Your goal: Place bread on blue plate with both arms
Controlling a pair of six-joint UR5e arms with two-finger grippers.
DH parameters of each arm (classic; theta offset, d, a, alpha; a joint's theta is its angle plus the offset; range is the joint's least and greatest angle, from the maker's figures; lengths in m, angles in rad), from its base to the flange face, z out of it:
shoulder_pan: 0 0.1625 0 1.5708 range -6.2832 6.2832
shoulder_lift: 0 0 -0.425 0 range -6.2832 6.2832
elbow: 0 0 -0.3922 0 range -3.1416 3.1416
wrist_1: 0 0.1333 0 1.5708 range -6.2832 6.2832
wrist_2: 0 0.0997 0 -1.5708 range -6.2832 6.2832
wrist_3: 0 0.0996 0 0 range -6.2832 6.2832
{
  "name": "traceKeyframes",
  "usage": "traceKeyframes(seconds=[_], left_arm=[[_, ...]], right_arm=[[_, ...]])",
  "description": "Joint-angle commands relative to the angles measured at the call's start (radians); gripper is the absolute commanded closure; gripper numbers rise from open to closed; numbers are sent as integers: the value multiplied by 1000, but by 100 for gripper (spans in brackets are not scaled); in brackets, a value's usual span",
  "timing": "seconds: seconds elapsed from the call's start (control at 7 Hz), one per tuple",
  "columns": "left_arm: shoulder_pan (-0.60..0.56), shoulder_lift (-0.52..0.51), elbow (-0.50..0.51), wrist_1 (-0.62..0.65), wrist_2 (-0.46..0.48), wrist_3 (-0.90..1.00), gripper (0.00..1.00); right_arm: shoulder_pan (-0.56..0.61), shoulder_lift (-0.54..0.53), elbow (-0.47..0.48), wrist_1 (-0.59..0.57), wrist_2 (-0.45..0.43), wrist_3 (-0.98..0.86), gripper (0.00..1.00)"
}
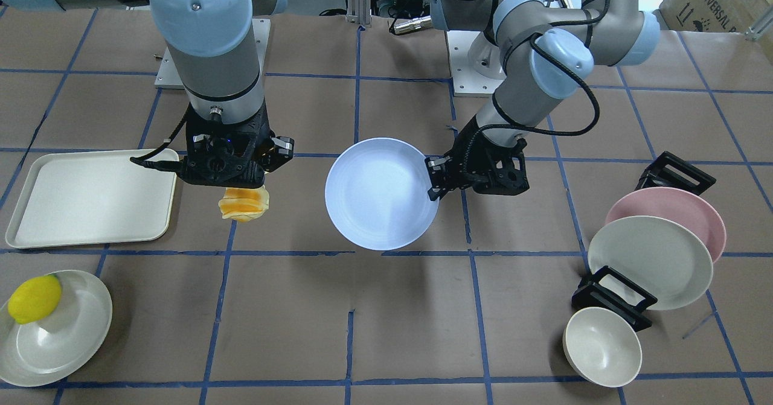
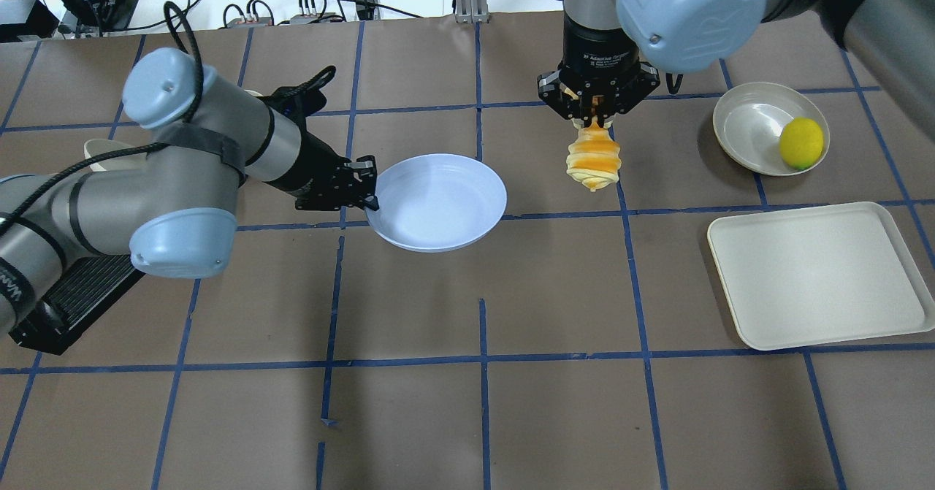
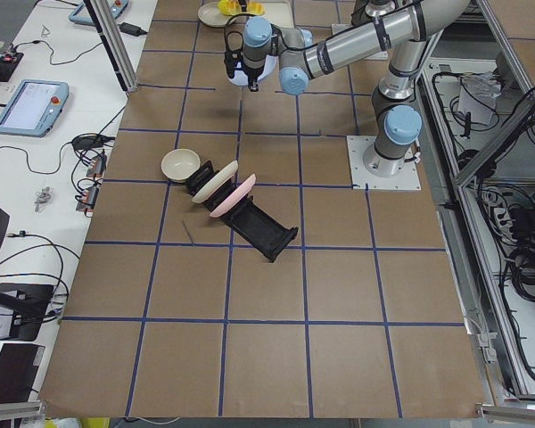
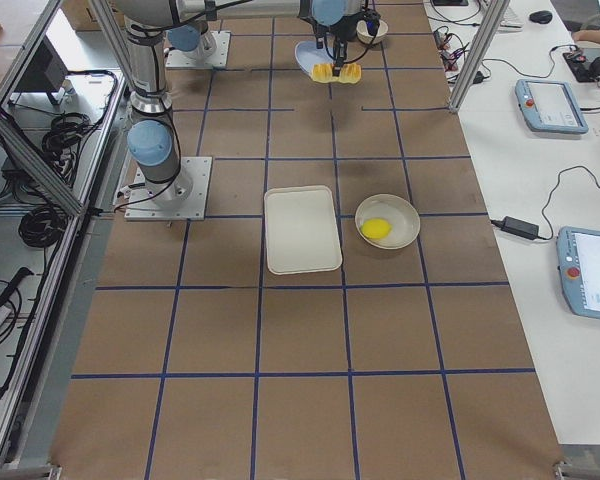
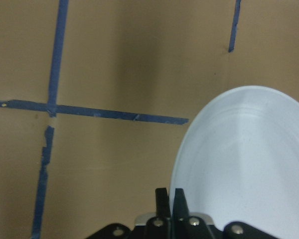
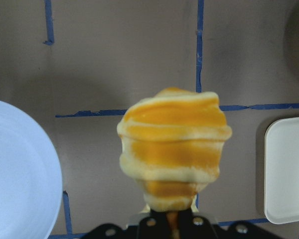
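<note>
The blue plate point(image 2: 438, 199) is held above the table's middle, its rim pinched by my left gripper point(image 2: 370, 199), which is shut on it. It also shows in the front view point(image 1: 380, 192) and the left wrist view point(image 5: 249, 164). My right gripper point(image 2: 593, 116) is shut on one end of the bread point(image 2: 594, 158), which hangs downward in the air to the right of the plate and apart from it. The bread fills the right wrist view point(image 6: 173, 147) and shows in the front view point(image 1: 243, 204).
A cream tray point(image 2: 818, 271) lies at the right. A cream plate point(image 2: 752, 125) with a yellow lemon point(image 2: 800, 143) lies beyond it. In the front view a black rack point(image 1: 616, 296) holds a pink plate point(image 1: 682, 209) and a cream plate point(image 1: 649, 260); a cream bowl point(image 1: 602, 346) sits nearby.
</note>
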Motion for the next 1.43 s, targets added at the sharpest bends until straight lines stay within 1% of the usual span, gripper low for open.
traceKeyframes(seconds=[0.0, 0.14, 0.29, 0.43, 0.71, 0.86, 1.0, 1.14, 1.29], left_arm=[[-105, -24, -10, 103, 130, -185, 98], [-126, -48, -12, 159, 176, -187, 87], [-137, -73, -10, 189, 187, -187, 65], [-137, -76, -10, 192, 187, -192, 1], [-133, -75, -1, 183, 187, -186, 0], [-122, -73, 4, 180, 187, -171, 0], [-113, -69, 7, 148, 187, -72, 0], [-99, -70, 22, 113, 187, -36, 0], [-85, -69, 62, 47, 187, -19, 0]], right_arm=[[0, 0, 14, 0, 12, 0, 85], [15, -3, 14, -1, 14, 12, 85], [27, 3, 28, -10, 15, 12, 85], [29, 5, 52, -36, 14, 12, 85], [31, 8, 148, -227, 15, 14, 85], [37, 10, 198, -290, 20, 15, 85], [69, 13, 219, -341, 41, 44, 84], [113, 48, 218, -391, 41, 152, 84], [180, 95, 210, -466, 32, 193, 84]])
